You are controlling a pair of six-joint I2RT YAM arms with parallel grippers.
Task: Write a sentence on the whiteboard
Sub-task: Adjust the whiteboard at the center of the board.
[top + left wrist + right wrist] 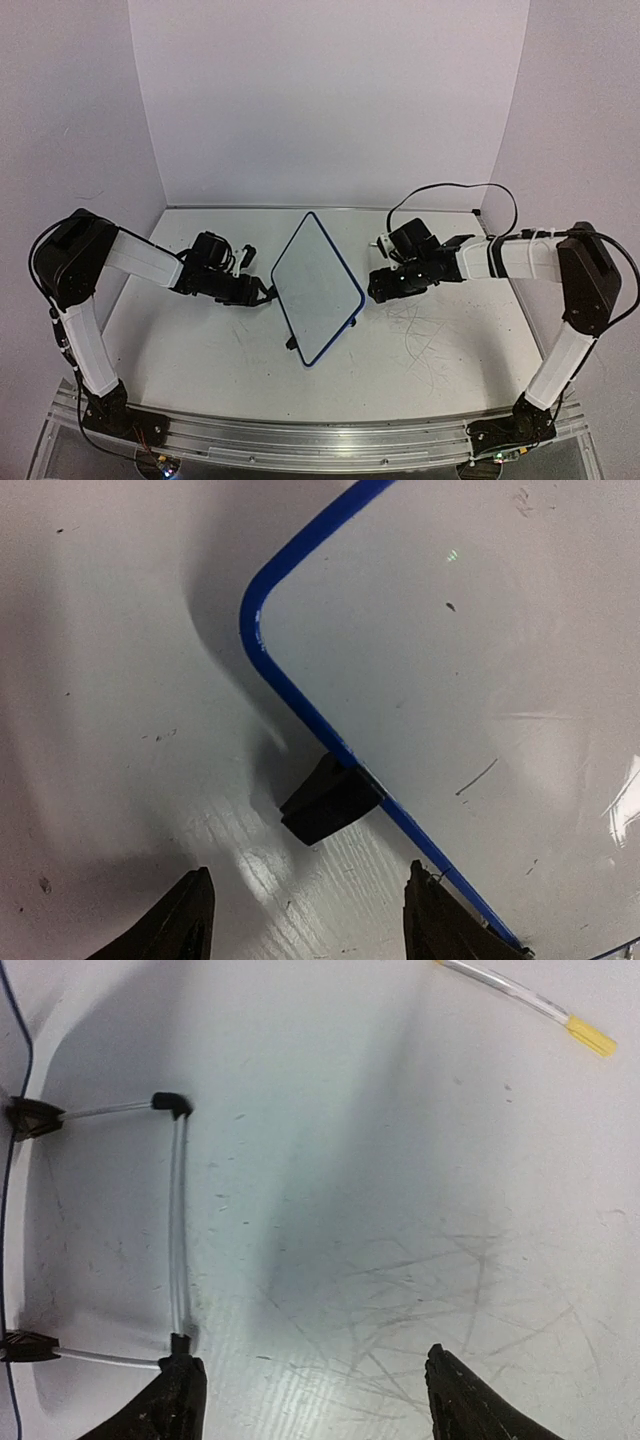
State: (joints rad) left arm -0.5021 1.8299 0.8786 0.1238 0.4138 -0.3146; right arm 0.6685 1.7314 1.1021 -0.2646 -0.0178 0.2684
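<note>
**A:** How are the grippers found?

**B:** The left gripper (pixel 308 905) is seen with its dark fingers parted and nothing between them. The right gripper (pixel 310 1385) is likewise spread and empty. Nothing is held by either.

**A:** Why are they placed so?

**B:** The whiteboard (pixel 318 285) is propped at a tilt in the middle of the tabletop (pixel 420 1140) and is flanked, one gripper to each side. The left one is aimed at the table just beside a lower corner of the board's face. The right one is set on the rear side, near the wire stand (pixel 178 1230). It is judged that the board is to be steadied or shifted; no pen is in hand, so writing is not yet possible.

**A:** Is the sentence to be seen?

**B:** No words can be made out on the board in any view; only small specks and a short dark stroke are noted.

**A:** And the materials?

**B:** The board is smooth, glossy and white, edged by a thin blue rim with rounded corners. A matte black, wedge-shaped clip foot (pixel 328 802) is fixed to the rim. The stand is bent from thin pale rod with black ends. The tabletop is dulled by grey scratch marks (pixel 430 1280). A slim clear tube (pixel 520 1000) with a yellow tip, perhaps the marker, lies well apart from the right gripper.
</note>
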